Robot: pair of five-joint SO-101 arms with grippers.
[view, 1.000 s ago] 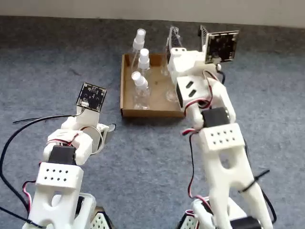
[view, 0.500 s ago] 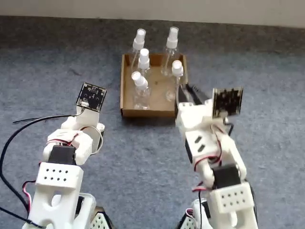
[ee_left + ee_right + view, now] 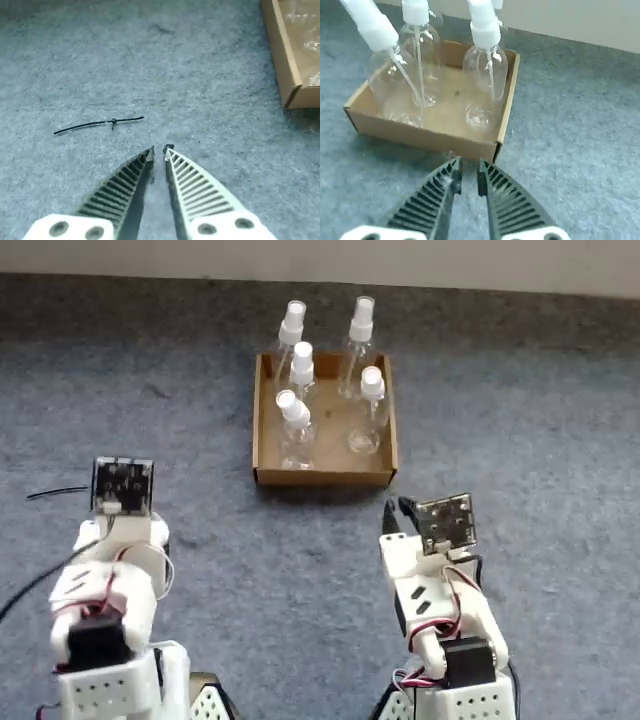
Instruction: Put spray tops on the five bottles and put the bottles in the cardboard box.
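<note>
Bottles [image 3: 297, 435], all five capped, are standing inside the box [image 3: 320, 478], so the task is looking finished. The left gripper [image 3: 158, 148] is sitting drawn back, well apart from the box, jaws all but closed on nothing; its view is catching a black wire [image 3: 100, 123] on the carpet. The right gripper [image 3: 468, 170] is withdrawing from the box, likewise nearly closed and empty. Its view is giving the dip tubes [image 3: 407, 80] plainly, while the high view is giving all five tops together.

A cardboard box [image 3: 320, 478] sits on the grey worktop [image 3: 520, 430]. Five clear bottles [image 3: 297, 438] stand upright inside it, each wearing a white spray top [image 3: 287, 402]. The left arm [image 3: 105, 585] and right arm [image 3: 437, 585] sit nearer the camera, only the left well apart from the box.
</note>
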